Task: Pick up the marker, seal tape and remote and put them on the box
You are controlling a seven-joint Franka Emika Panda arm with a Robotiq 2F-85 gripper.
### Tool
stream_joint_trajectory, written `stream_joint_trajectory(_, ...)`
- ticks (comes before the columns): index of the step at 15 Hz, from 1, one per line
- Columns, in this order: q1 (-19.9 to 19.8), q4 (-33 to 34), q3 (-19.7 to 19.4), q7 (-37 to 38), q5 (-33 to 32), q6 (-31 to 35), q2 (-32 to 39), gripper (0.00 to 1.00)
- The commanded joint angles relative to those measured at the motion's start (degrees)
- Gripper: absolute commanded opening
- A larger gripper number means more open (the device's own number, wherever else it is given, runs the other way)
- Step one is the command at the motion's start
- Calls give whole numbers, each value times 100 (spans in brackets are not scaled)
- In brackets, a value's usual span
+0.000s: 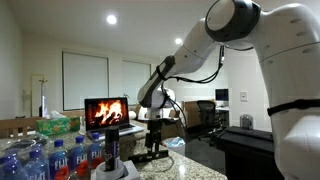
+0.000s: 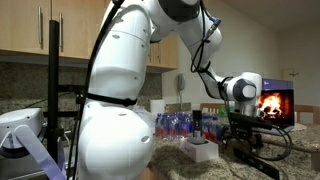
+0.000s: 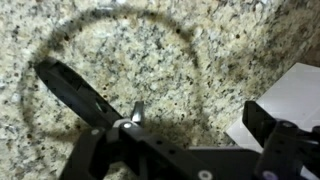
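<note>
**Open gripper above granite, box corner at 3 o'clock**

From the wrist: gripper (image 3: 147,88) spread wide, clasping nothing, a long black bar on the speckled counter (image 3: 240,40) under the fingers (image 3: 197,120). At 3 o'clock of the gripper, a white corner of the box (image 3: 292,95), flat on the stone, close beside the finger on that side; touching or not, cannot tell. Curving from 9 o'clock over 12 round to 3, a thin dark arc (image 3: 185,38), cable or shadow, cannot tell which.

In both exterior views: gripper (image 1: 155,148) (image 2: 248,140) pointing straight down, low over the counter. At 9 o'clock of it, a cluster of bottles (image 1: 60,155) (image 2: 180,125). Behind, a screen (image 1: 107,112) (image 2: 275,103) showing flames, at 10 o'clock in an exterior view and at 1 o'clock where the arm's white body fills the middle. Beyond the bottles, a green tissue box (image 1: 58,125).

Remote, marker and tape: not made out for certain in any view.
</note>
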Motion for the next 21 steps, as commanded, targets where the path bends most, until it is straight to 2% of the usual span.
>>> stream_joint_trajectory(1,65,489,-38,242,-211,-468,447,100)
stream_joint_trajectory(7,1,1244,15,197,-166,-1009,1122,100)
stream_joint_trajectory(14,-198,1502,-42,305,96,-596,864,100)
stream_joint_trajectory(17,-282,1842,-89,346,123,-794,1116,100)
stream_joint_trajectory(21,-344,1787,-27,139,146,-955,1160,100)
